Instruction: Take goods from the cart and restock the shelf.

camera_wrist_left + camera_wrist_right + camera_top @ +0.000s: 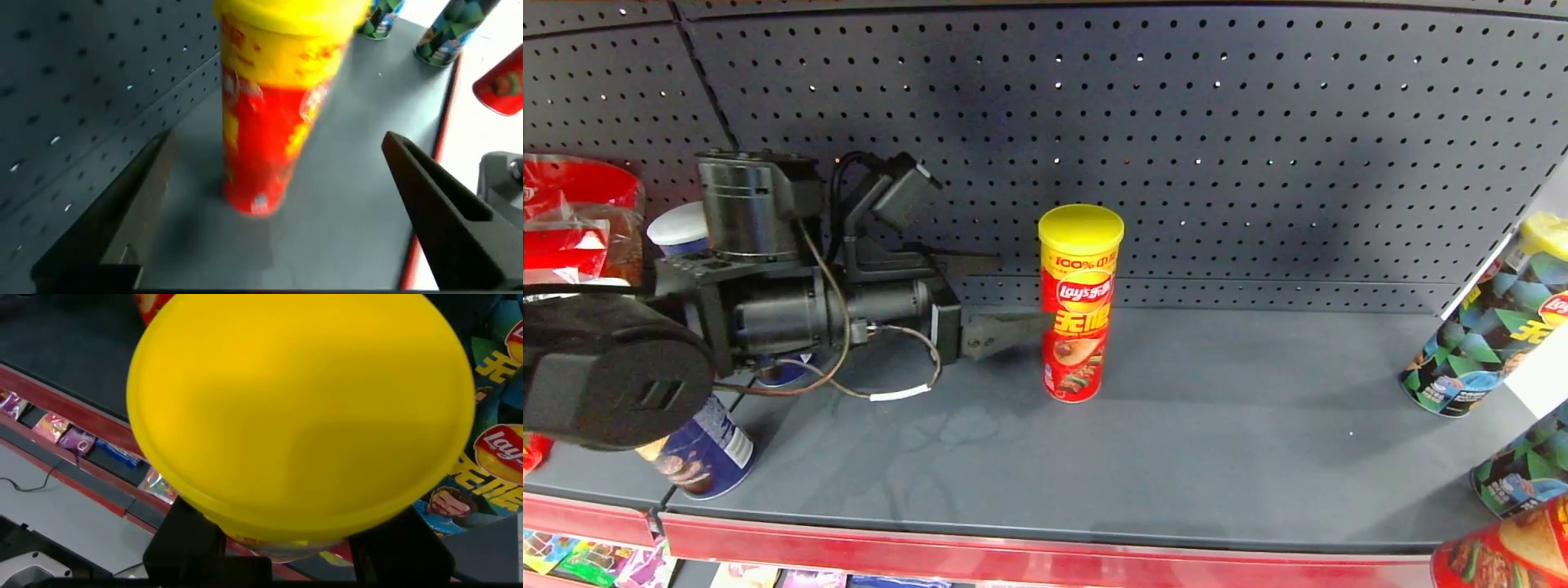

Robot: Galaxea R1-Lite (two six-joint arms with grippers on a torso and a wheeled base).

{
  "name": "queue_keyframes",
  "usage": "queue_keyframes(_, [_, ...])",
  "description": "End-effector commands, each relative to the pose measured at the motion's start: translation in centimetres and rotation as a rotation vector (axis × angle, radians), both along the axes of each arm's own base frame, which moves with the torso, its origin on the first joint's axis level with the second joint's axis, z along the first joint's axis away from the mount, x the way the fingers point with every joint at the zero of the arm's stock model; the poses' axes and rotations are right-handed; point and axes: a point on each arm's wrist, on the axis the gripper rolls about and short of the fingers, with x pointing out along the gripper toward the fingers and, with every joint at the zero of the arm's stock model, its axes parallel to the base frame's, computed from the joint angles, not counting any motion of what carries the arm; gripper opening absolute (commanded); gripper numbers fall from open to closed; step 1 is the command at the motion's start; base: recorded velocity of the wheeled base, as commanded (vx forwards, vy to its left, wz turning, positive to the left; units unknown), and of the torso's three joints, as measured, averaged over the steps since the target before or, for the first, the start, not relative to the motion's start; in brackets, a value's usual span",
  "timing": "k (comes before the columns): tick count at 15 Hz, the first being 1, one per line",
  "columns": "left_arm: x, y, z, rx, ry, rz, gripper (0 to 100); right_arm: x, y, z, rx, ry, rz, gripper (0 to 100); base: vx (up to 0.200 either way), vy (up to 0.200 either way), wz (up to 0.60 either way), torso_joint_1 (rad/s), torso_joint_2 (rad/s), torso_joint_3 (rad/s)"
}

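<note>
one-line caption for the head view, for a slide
left tool open by an upright yellow-lidded can on the grey shelf

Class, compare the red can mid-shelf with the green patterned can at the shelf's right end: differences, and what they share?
The red can is red and yellow; the green can is patterned green and black. The red can stands just ahead of the left gripper's open jaws; the green can stands clear of it. White shows behind the green can, not the red can. Both are tall tubes with yellow lids.
</note>
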Motion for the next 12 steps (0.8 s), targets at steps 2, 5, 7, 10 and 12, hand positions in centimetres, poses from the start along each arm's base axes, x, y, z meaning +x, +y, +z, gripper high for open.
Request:
queue_keyframes(2, [2.7,-2.1,-1.4,0.012,0.021,-0.013,100,0.0,0.0,0.0,0.000,0.001,0.000,0,0.000,0.000,0.00,0.000,0.00,0.000])
queue_keyframes(5, [3.8,-2.8,-1.4,0.007,0.010,-0.013,100,0.0,0.0,0.0,0.000,0.001,-0.001,0,0.000,0.000,0.00,0.000,0.00,0.000])
queue_keyframes(7, [3.7,-3.2,-1.2,0.004,0.007,-0.025,100,0.0,0.0,0.0,0.001,0.005,-0.002,0,0.000,0.000,0.00,0.000,0.00,0.000])
queue_keyframes(10, [3.5,-4.3,-1.2,-0.001,0.006,-0.052,100,0.1,0.0,-0.1,0.000,0.008,-0.003,0,0.000,0.000,0.00,0.000,0.00,0.000])
queue_keyframes(12, [4.5,-4.9,-1.2,-0.004,-0.002,-0.040,100,0.1,0.0,-0.1,0.000,0.009,-0.003,0,0.000,0.000,0.00,0.000,0.00,0.000])
